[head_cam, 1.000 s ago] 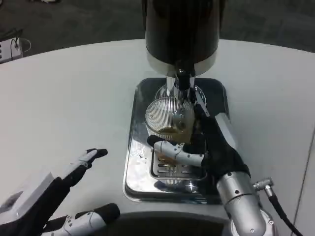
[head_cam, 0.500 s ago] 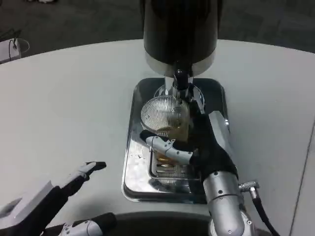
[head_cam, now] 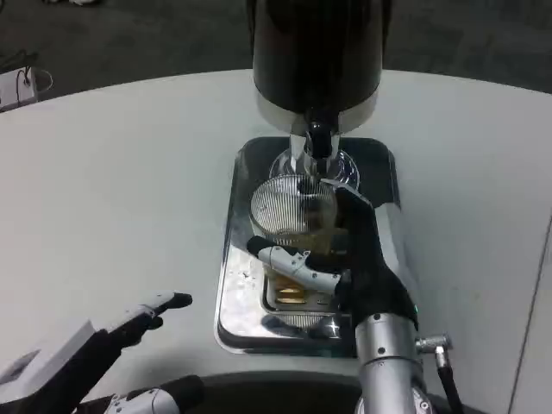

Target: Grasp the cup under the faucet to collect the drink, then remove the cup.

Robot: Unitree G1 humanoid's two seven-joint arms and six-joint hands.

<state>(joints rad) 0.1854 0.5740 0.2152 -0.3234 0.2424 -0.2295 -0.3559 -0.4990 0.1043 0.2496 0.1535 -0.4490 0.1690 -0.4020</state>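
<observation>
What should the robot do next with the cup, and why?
Probably draw the cup toward itself, out from under the faucet. The right hand already wraps the ribbed glass, which sits below the spout over the shiny tray and has amber drink in its bottom. The left hand waits open above the table, so the right one should do it.

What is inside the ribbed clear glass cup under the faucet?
The ribbed clear glass cup holds amber liquid low down. The right hand wraps its near side, hiding the cup's base.
</observation>
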